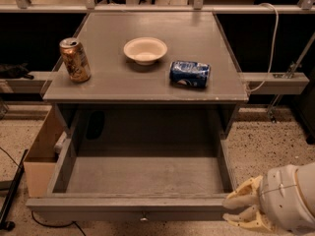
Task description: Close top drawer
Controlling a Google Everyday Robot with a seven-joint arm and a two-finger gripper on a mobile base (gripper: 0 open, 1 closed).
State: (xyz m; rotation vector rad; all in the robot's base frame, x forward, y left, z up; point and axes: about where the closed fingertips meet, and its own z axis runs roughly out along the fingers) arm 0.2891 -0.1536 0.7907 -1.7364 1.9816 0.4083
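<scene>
- Top drawer (142, 173) stands pulled out toward the near side, under the desk (147, 80). Its grey floor is bare but for a dark oval thing at the back left, and its front panel runs along the near edge of the view.
- To close it well, you would do best to push on the middle of the front panel, by the small knob (143, 217). Push straight toward the far side, because a shove at one corner would likely skew it on its runners.
- The desk carries three loose things, so end the push softly, for a hard stop could jolt them.
- Your pincer (235, 210) sits low at the near right, just beside the drawer's front right corner. Its pale fingers (242, 196) are a little apart and hold nothing. Whether it touches the panel, I cannot tell.
- Slide it left along the panel before you press, and keep the fingers outside the drawer so that nothing gets trapped as the gap shuts.
- The cardboard box (42, 151) stands on the floor at the left, beside the drawer's side wall. It looks clear of the drawer's path.
- The white bowl (145, 49) sits near the desk's middle and bears no writing.
- The blue can (190, 73) lies on its side right of the bowl and could roll. Its white lettering is not readable.
- The gold can (75, 59) stands upright at the left, and its print is not readable either.
</scene>
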